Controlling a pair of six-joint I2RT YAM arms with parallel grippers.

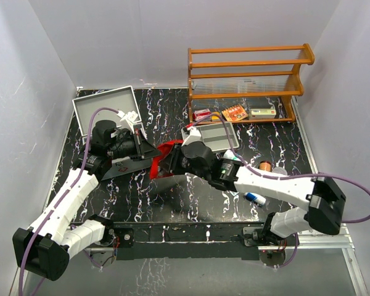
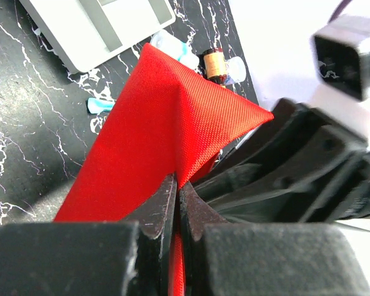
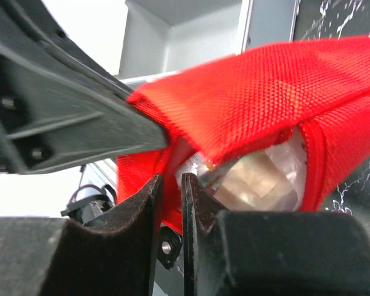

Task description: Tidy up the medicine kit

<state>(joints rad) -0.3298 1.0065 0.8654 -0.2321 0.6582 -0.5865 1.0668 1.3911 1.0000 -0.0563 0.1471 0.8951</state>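
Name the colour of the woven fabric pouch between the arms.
Woven fabric pouch: red; left wrist view clearest.

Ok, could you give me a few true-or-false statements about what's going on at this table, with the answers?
1. The left end effector pinches the red pouch. True.
2. The medicine kit is closed. False: it stands open.
3. A wooden rack stands at the far right of the table. True.
4. The grey tray sits inside the kit. False: it lies on the table in front of the rack.
5. The pouch lies flat. False: it is held up, tented.
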